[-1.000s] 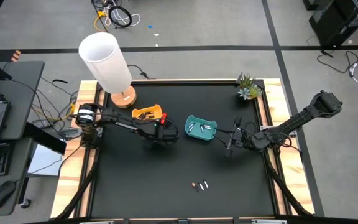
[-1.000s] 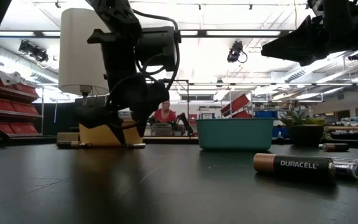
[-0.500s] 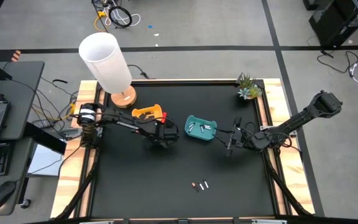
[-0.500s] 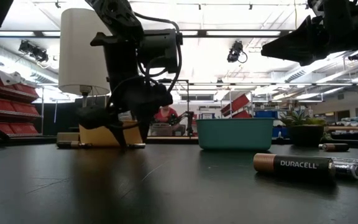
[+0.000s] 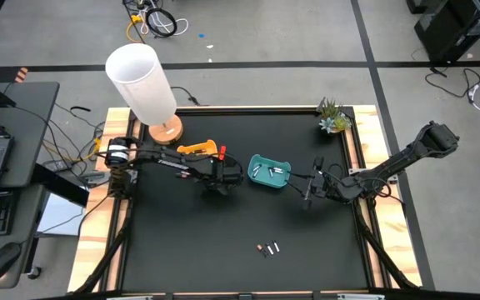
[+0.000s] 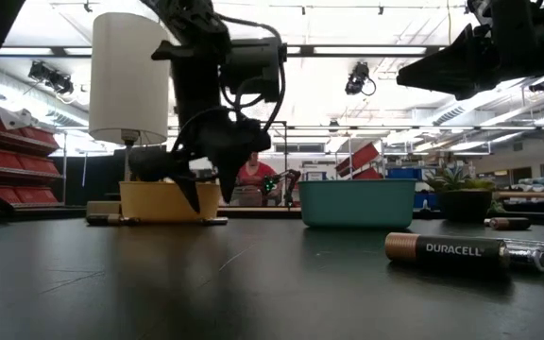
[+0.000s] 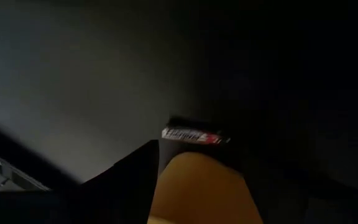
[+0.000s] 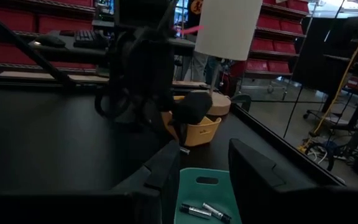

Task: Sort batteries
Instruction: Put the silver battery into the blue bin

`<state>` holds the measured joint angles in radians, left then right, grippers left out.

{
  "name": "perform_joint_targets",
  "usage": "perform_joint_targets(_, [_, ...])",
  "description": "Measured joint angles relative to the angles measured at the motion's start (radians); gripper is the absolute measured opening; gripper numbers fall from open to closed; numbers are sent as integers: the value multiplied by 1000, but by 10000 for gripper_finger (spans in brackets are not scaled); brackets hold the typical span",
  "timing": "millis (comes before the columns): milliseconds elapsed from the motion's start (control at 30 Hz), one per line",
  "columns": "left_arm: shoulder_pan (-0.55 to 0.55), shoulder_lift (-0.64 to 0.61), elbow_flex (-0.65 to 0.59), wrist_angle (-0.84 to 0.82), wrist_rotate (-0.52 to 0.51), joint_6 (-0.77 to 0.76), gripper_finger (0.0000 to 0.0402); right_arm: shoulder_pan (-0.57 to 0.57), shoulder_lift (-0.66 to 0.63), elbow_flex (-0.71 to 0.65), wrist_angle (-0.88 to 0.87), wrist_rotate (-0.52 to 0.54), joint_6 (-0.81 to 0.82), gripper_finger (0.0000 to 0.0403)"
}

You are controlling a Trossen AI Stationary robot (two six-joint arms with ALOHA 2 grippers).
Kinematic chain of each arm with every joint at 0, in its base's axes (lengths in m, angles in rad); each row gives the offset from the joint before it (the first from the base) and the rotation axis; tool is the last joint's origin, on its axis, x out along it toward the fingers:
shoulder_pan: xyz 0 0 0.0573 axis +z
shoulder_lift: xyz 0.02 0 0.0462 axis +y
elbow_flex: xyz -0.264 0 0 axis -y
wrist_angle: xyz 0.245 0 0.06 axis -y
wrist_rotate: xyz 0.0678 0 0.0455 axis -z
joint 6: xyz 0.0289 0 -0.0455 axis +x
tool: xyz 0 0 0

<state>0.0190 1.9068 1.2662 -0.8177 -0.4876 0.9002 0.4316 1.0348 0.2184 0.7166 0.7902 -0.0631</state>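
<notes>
Batteries lie loose on the black surface; others sit in the teal tray. The left end effector is open over one near the yellow tray; a slack pinch could drop it outside. The right end effector waits, released.

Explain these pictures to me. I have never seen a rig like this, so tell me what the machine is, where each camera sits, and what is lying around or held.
This is a robot with two dark arms working at a black table. One camera looks down from above, one sits at table-top height, and one rides on each wrist. The left gripper hangs between a yellow tray and a teal tray. Its wrist camera shows a small labelled battery at the tips of its fingers, not gripped. The right gripper waits beside the teal tray with its fingers open. A few loose batteries lie nearer the table's front. A lamp and a plant stand at the back.
</notes>
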Motion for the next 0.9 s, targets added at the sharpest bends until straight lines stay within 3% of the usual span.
perform_joint_targets(333, [-2,0,39,-42,-23,-70,240,0,0,0,-3,0,0,123])
perform_joint_targets(600, [-34,75,40,-5,-217,-145,260,0,0,0,-2,0,0,123])
perform_joint_targets(900, [-67,106,49,96,-267,-168,234,0,0,0,-9,0,0,123])
